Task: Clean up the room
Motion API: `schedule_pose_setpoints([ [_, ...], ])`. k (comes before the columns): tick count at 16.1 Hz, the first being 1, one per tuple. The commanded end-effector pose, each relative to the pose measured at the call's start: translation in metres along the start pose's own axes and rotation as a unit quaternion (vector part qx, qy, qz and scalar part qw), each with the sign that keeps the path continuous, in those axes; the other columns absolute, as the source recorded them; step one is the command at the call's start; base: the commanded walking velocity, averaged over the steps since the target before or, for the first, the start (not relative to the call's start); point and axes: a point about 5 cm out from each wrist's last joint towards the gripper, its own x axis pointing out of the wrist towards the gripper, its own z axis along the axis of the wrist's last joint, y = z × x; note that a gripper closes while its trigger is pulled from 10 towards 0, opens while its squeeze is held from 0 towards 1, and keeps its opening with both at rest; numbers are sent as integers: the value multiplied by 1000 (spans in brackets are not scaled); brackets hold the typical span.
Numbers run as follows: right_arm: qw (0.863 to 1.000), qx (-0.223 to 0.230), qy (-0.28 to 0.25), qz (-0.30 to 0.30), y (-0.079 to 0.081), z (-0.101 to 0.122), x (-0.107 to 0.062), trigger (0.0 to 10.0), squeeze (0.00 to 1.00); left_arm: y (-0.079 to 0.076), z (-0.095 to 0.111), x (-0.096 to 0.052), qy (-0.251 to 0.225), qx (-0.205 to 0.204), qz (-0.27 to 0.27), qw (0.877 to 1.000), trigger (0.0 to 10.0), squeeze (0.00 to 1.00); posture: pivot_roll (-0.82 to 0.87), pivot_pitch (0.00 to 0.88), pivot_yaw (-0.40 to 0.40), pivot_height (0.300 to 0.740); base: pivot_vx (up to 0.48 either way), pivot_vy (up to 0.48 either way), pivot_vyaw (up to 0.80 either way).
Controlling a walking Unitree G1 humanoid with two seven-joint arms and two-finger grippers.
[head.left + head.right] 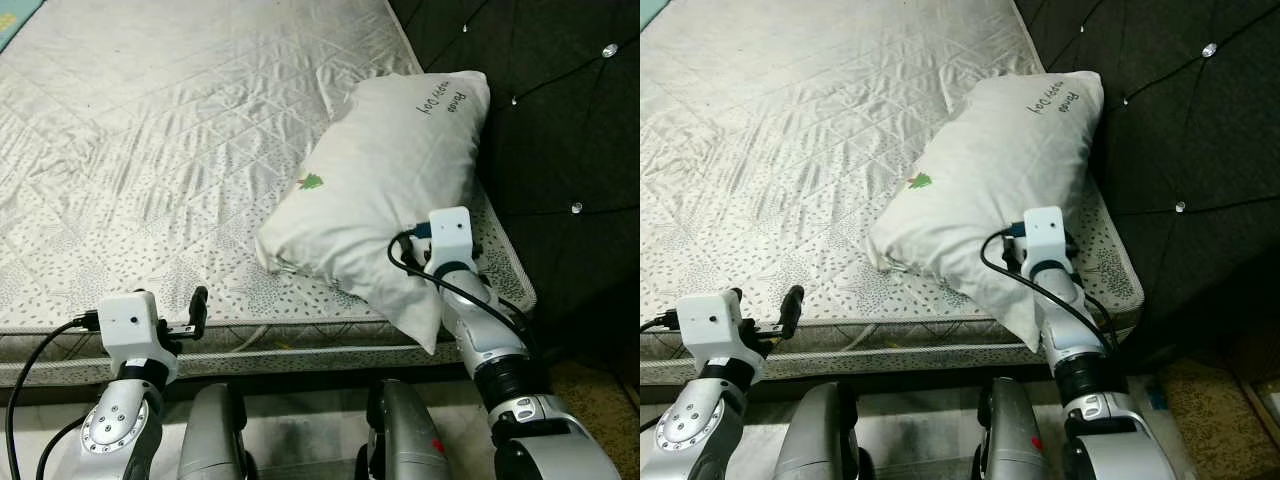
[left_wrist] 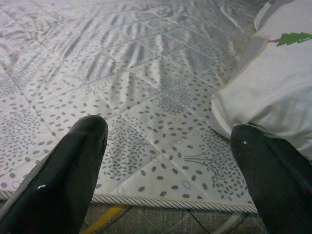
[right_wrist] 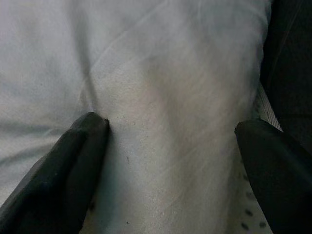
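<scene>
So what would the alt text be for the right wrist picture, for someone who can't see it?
Two black fingers of the right gripper, spread wide, press against a white pillow. At one edge are a strip of the patterned mattress and a dark headboard.

The right gripper [image 3: 170, 141] is in front of the near end of the pillow [image 1: 385, 175] in the head views, its fingers [image 3: 73, 165] mostly hidden by its own white housing there. The pillow's far corner hides part of the dark headboard [image 1: 560, 130]. The small dark writing on the pillow [image 1: 443, 103] is upside down and too small to read fully. The mattress [image 1: 170, 150] is cut off at the top and left edges. In the right wrist view the pillow fabric is blurred.
</scene>
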Motion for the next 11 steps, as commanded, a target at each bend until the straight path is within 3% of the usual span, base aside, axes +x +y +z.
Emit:
schedule_pose_setpoints([
  [1,999,3,41,-27,-12,-22,-5,10000,0,1,2,-2,2,10,-1,1000,10000,0,-11,213,-31,586,0,0,0],
  [3,997,3,57,-49,-21,-35,-11,10000,0,1,3,-2,3,11,-3,1000,10000,0,-13,208,-26,586,0,0,0],
  [6,993,46,77,-75,-41,-53,-22,10000,0,1,2,-1,8,14,-8,1000,10000,0,-20,197,-21,586,0,0,0],
  [11,989,85,113,-31,-35,-69,-39,10000,0,0,2,0,11,13,-13,1000,10000,0,-31,194,-19,586,0,0,0],
])
